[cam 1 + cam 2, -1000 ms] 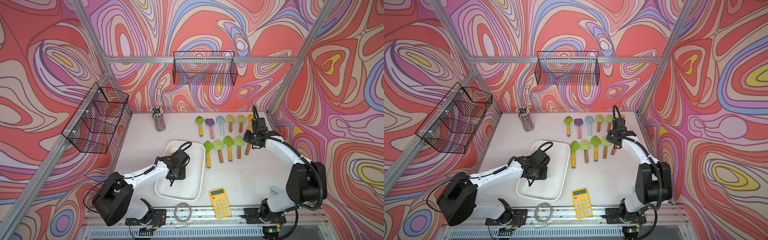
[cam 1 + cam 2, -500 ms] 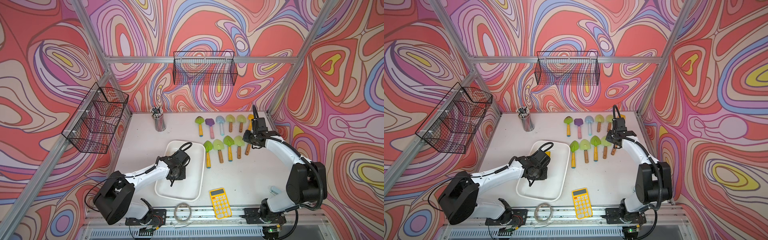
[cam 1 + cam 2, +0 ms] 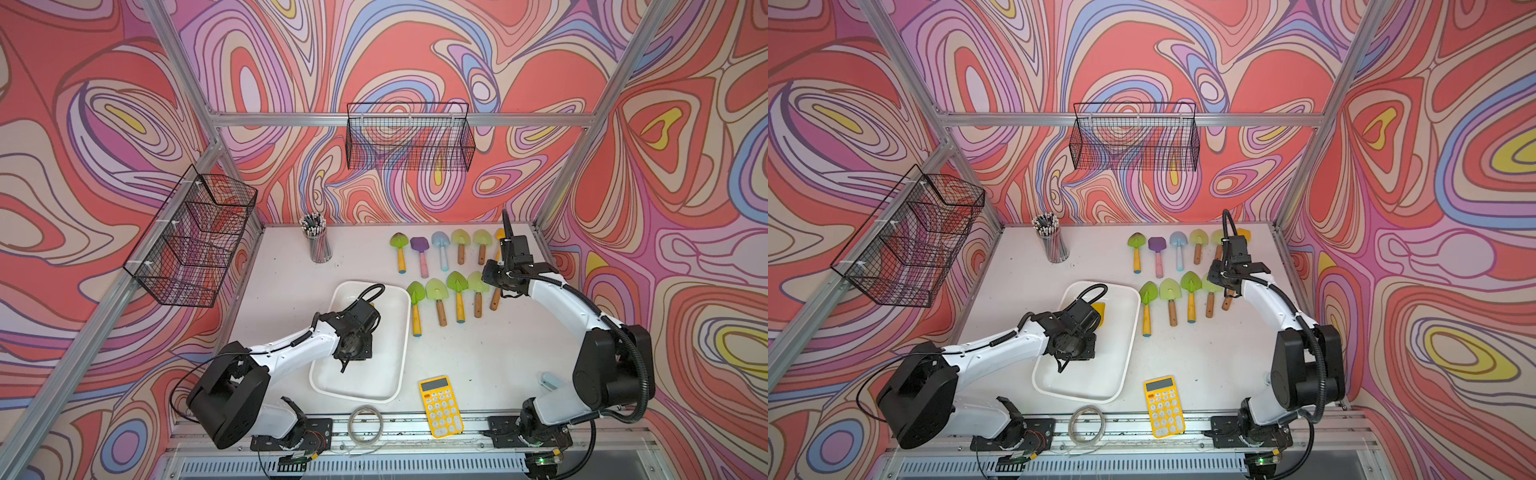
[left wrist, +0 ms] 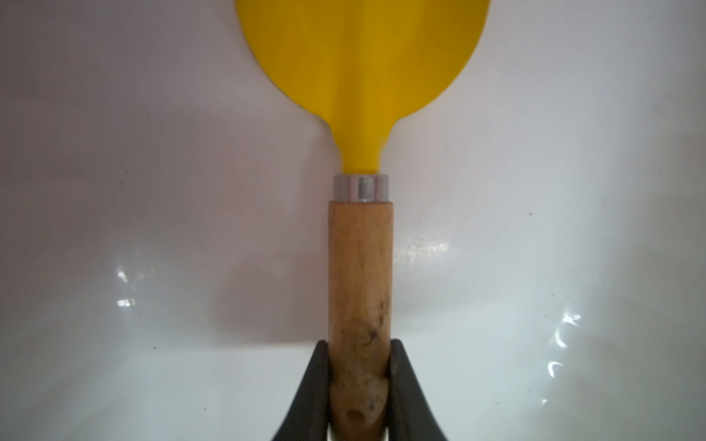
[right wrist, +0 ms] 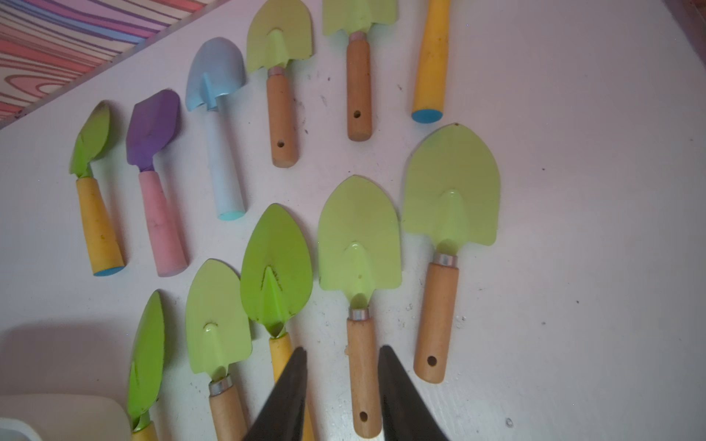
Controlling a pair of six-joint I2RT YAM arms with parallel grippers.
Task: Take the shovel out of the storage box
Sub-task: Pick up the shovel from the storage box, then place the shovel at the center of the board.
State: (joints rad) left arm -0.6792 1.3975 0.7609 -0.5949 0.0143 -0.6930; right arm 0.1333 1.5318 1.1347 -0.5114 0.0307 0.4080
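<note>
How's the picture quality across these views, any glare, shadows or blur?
Left wrist view: sharp on the shovel, with bright glints and a soft shadow on the glossy box floor. Right wrist view: the other shovels are crisp, and the near box corner looks soft. Both top views: even light, no harsh glare, though the left arm hides most of the shovel.

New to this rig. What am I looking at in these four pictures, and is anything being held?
Two white robot arms with two-finger grippers work over a white table. Two pictures come from one overhead stereo camera; the other two from cameras on each wrist. On the table: a shallow white plastic storage box, two rows of small garden shovels, a yellow calculator and a cup of pencils. The left gripper is shut on the wooden handle of a yellow-bladed shovel inside the box. The right gripper is open above the rows, holding nothing.
</note>
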